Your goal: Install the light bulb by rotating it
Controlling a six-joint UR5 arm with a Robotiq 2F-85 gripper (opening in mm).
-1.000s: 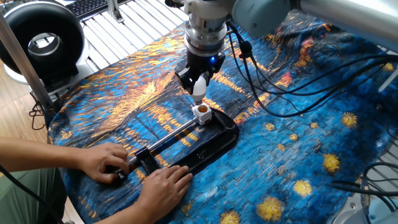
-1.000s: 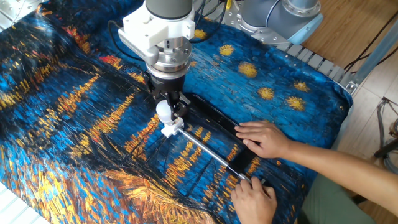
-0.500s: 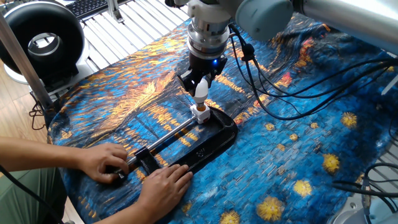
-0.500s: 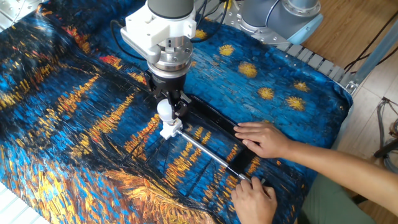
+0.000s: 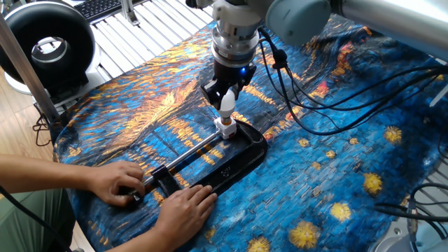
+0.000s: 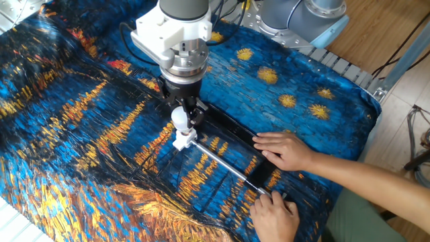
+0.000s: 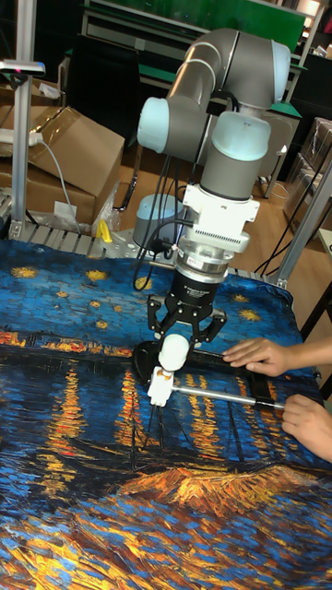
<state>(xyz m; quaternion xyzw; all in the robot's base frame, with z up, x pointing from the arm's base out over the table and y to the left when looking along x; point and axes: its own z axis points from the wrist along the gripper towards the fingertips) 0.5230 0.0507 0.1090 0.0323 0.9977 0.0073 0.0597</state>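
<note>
the gripper points straight down near the middle of the table, its fingers clenched around the dome of the bulb, whose neck sits at the mouth of the white socket. a person's hands steady the black base. the bulb looks light, smooth and breakable, so a gentle, even hold on the dome's widest part seems best.

- The light bulb was white and frosted.
- The socket block beneath it was white too, with a brownish spot on its side.
- The gripper was black, under a silver and white wrist.
- The base plate was glossy black, and the rod along it was silver.
- The tablecloth showed deep blue brushstrokes, orange-gold streaks and yellow stars.
- The arm was grey with pale blue joint caps.
</note>
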